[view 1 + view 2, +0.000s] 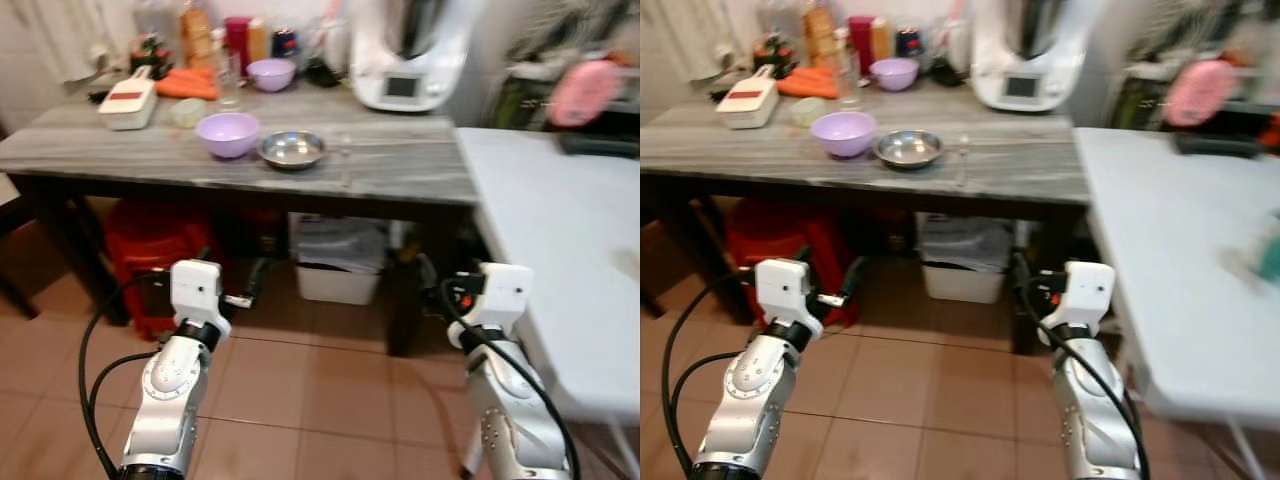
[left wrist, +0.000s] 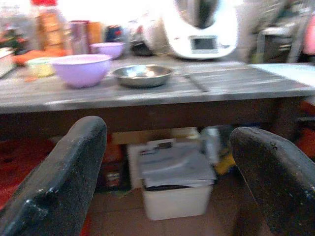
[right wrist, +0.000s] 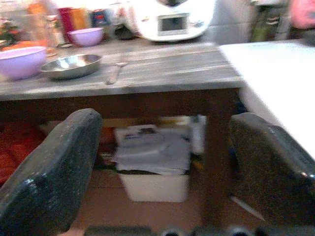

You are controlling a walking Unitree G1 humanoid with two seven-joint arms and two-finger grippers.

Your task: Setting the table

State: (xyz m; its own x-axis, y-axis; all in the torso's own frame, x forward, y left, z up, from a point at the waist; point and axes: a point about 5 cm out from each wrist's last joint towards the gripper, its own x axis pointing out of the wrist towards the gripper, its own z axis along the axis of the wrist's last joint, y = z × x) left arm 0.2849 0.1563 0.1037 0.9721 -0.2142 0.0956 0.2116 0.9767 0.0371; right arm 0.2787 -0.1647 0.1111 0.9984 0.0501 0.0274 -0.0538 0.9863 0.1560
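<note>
head: high, forward-down | wrists: low, level | shared: grey table

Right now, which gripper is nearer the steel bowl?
Left. The left gripper is in front of the steel bowl, slightly left; the right gripper is farther off, front-right.

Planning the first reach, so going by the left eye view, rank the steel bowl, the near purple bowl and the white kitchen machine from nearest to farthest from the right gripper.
1. steel bowl, counter's front middle.
2. near purple bowl, just left of it.
3. white kitchen machine, at the counter's back.
The right gripper is open, above counter height.
</note>
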